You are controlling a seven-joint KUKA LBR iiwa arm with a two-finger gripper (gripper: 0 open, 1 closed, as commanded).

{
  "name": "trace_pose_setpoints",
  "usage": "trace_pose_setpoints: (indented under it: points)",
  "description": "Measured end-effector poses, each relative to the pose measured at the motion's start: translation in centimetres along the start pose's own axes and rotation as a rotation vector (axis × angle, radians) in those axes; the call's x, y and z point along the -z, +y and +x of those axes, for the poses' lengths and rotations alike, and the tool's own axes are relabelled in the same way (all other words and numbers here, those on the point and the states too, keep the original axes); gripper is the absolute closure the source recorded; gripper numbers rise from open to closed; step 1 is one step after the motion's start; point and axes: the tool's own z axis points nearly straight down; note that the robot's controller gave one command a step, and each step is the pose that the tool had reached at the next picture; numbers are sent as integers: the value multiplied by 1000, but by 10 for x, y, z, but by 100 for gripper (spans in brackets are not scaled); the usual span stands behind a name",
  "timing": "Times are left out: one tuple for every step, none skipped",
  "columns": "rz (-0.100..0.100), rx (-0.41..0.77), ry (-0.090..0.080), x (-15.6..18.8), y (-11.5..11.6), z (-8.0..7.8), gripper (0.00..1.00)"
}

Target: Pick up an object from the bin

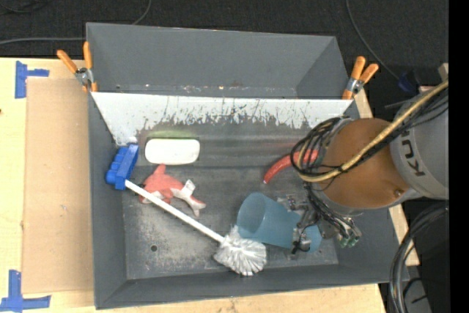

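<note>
Tool (302,234) low at the near right corner of the grey metal bin (212,62), pressed against the closed end of a blue plastic cup (265,222) that lies on its side with its round mouth turned away to the tool's left; whether the tool is released or clenched cannot be told, as wrist parts and the cup's wall cover it. Behind it bulges the smooth orange wrist cover (366,165), with dark looped cables (315,154) over the cover's left face.

Just left of the cup's mouth and touching it sits the white bristle head of a brush (240,254), whose thin straight white handle runs away from the tool, up and left, to a blue ribbed grip. Past the handle's middle lies a pink and white toy figure (170,188), lumpy in outline. Further off, near the far wall, rests a smooth white oval bar (172,151) with a green edge behind it. Beyond the tool, partly under the cables, curves a red glossy piece (282,166).

One of each thing, five in all. Bare scuffed floor lies open left of the brush, along the near wall; the tool itself is tight to the right wall
</note>
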Motion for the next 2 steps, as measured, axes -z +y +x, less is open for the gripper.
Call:
trace_pose_setpoints:
  points:
    - [-2, 3, 8, 29, 1, 1, 100]
    - [-3, 5, 10, 54, 1, -1, 100]
